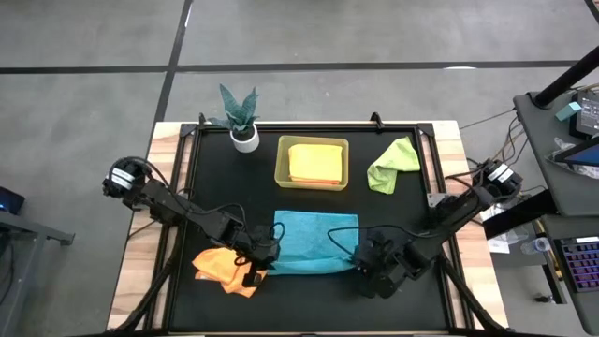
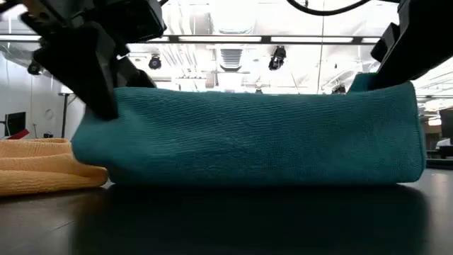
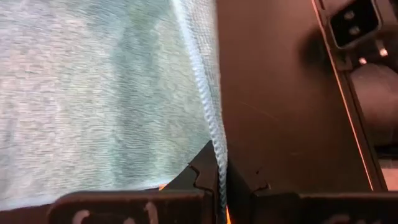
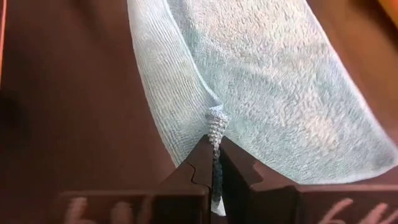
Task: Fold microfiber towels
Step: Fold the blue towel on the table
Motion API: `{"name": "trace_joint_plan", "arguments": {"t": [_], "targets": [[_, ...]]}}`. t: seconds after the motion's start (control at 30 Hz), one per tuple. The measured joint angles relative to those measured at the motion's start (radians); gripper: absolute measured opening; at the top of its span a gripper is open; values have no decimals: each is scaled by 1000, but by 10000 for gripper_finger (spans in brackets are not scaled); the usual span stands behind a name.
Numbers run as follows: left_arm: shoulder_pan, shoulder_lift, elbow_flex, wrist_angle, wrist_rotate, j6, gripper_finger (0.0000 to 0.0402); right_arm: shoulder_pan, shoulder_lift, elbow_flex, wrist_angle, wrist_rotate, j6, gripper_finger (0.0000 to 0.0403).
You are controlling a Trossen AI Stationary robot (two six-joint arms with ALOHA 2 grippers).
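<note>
The teal blue towel (image 1: pixel 314 239) lies at the middle of the black mat, its near edge raised like a wall in the low view (image 2: pixel 255 134). My left gripper (image 1: pixel 265 255) is shut on its near left corner and my right gripper (image 1: pixel 358 262) on its near right corner. An orange-yellow towel (image 1: pixel 225 269) lies crumpled by the left gripper. A lime green towel (image 1: pixel 393 165) lies bunched at the far right. Another orange-yellow towel (image 1: pixel 315 160) lies folded in the bin. No pink towel shows plainly. My left gripper pinches the teal towel's hemmed edge (image 3: pixel 217 149) between its two fingers, at the near left corner. The edge runs between the fingers, and the cloth is held up off the mat while its lower part (image 2: pixel 212 177) rests on the table. My right gripper pinches the bunched hem at the teal towel's near right corner (image 4: pixel 216 127) between its two fingers. The cloth spreads away from the fingertips. That corner is raised, and the towel's lower part (image 2: pixel 368 177) rests on the table.
The translucent yellow-green bin (image 1: pixel 282 161) stands at the far middle, and a potted plant (image 1: pixel 242 120) at the far left. The mat (image 1: pixel 299 309) has free room along its near edge. A desk with equipment (image 1: pixel 571 140) stands to the right of the table.
</note>
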Motion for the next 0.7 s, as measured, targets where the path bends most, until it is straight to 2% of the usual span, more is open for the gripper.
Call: {"name": "trace_joint_plan", "arguments": {"t": [0.17,0.27,0.43,0.7], "targets": [[53,-3,34,-21,-1,53,0,0,-4,-1,-23,5,-119,9],[90,-3,37,-20,-1,73,0,-2,-6,-2,-32,58,-159,9],[148,-2,32,-72,-2,77,0,-4,-8,-2,-59,210,-135,9],[219,-1,22,-113,-12,85,0,-42,-8,-50,-62,279,-86,8]]}}
